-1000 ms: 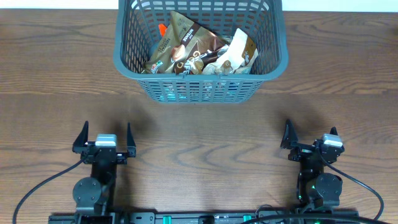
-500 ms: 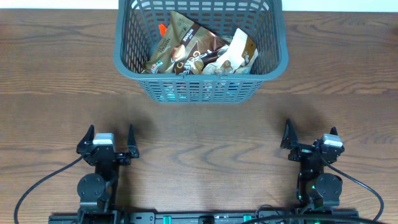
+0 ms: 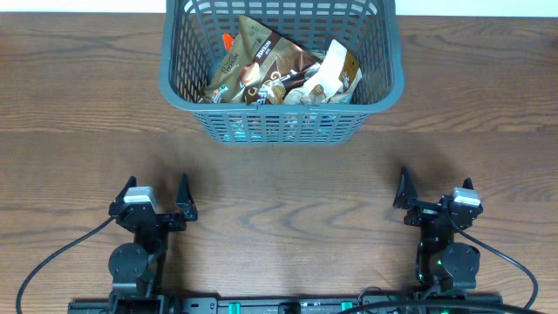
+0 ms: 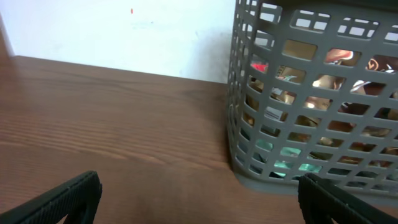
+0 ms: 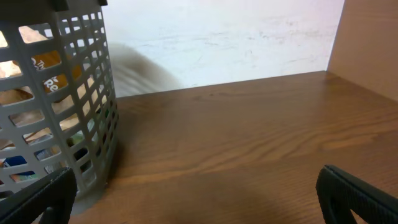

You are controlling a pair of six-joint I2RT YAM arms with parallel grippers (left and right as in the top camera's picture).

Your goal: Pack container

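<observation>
The container point(image 3: 174, 92), a dark grey lattice basket, stands at the far middle of the table. It holds several snack packets, with a brown pouch point(image 3: 261, 65) on top. It also shows in the left wrist view point(image 4: 242, 124) and the right wrist view point(image 5: 93, 93). My left gripper point(image 3: 157, 194) is open and empty near the table's front edge, well short of the container; its fingers show in the left wrist view point(image 4: 199, 199). My right gripper point(image 3: 433, 194) is open and empty at the front right; its fingers show in the right wrist view point(image 5: 199, 199).
The wooden table point(image 3: 288, 183) lies bare between the grippers and the container. A white wall point(image 5: 236, 37) rises behind the table's far edge. Black cables point(image 3: 52, 262) run from both arm bases at the front.
My left gripper has turned slightly and shifted a little toward the front edge. The right arm and the container have not moved.
</observation>
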